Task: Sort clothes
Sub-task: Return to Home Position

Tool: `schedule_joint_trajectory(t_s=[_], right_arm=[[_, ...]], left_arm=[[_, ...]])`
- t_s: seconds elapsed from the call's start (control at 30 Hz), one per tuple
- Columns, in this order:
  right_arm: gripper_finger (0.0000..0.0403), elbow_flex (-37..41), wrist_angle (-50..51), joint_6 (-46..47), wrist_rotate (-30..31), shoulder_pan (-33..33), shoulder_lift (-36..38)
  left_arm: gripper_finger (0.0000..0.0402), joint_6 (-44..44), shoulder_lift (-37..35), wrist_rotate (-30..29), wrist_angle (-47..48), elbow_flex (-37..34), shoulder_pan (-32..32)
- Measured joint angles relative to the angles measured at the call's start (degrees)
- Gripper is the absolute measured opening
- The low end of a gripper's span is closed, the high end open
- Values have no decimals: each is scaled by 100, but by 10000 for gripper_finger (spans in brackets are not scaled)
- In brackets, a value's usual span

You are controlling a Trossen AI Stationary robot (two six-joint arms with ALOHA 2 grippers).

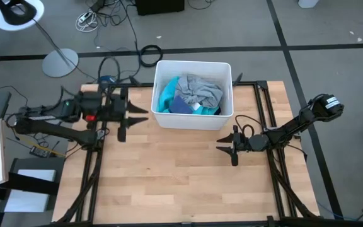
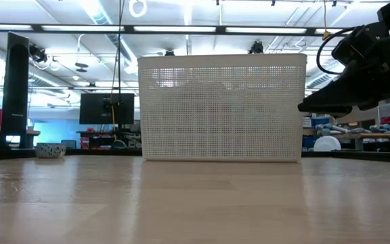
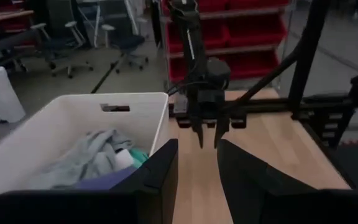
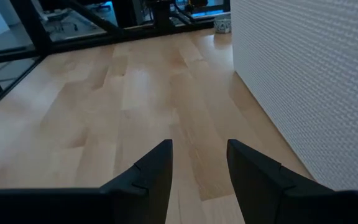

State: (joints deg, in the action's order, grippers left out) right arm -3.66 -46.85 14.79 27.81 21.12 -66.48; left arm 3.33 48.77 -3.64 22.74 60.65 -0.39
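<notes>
The clothes lie piled in the white bin (image 1: 193,65) at the table's far middle: a grey shirt (image 1: 201,90) on top, a turquoise garment (image 1: 167,96) at the bin's left, and a dark blue piece (image 1: 181,105) at its near side. They also show in the left wrist view (image 3: 95,155). No socks show. My left gripper (image 1: 141,116) is open and empty, just left of the bin's near left corner, pointing right. My right gripper (image 1: 220,144) is open and empty, in front of the bin's near right corner, pointing left.
The bin's perforated wall (image 2: 222,108) fills the middle of the low view and stands close beside my right gripper (image 4: 199,155). The wooden tabletop (image 1: 169,176) lies bare in front of the bin. Black frame rails (image 1: 263,107) run along the table's sides.
</notes>
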Motion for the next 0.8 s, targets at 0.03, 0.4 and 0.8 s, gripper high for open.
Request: schedule_joint_trajectory(t_s=[0.03, 0.4, 0.8], right_arm=[[153, 0, 0, 0, 0, 0, 0], [153, 0, 46, 0, -36, 0, 0], [153, 0, 66, 2, -63, 2, 0]], left_arm=[[117, -81, -153, -97, -295, -346, -66], [117, -396, -1330, -424, -3798, -4062, -198], [117, -894, -2121, -491, -4999, -5827, -198]])
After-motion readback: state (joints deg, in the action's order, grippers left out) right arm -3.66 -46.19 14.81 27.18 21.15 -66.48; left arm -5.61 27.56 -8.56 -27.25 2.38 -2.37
